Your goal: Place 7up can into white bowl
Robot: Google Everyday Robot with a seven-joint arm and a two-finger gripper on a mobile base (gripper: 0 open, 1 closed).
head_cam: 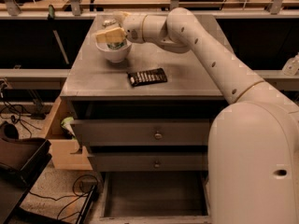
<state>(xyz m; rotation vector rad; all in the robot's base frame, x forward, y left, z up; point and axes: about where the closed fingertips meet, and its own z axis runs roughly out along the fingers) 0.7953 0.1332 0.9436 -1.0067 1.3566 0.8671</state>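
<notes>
The white bowl (113, 55) stands on the grey cabinet top (187, 78) at its back left. My gripper (111, 35) reaches in from the right and sits right above the bowl. It has let go of the 7up can (115, 44). A green and silvery part of the can shows under the fingers. The can's lower end is down inside the bowl's rim; I cannot tell whether it touches the bowl's bottom.
A dark candy bar wrapper (147, 77) lies flat in front of the bowl, toward the cabinet's front edge. The top of the can shows above the fingers. A wooden drawer (60, 146) stands open at the left, and the bottom drawer (154, 192) is open.
</notes>
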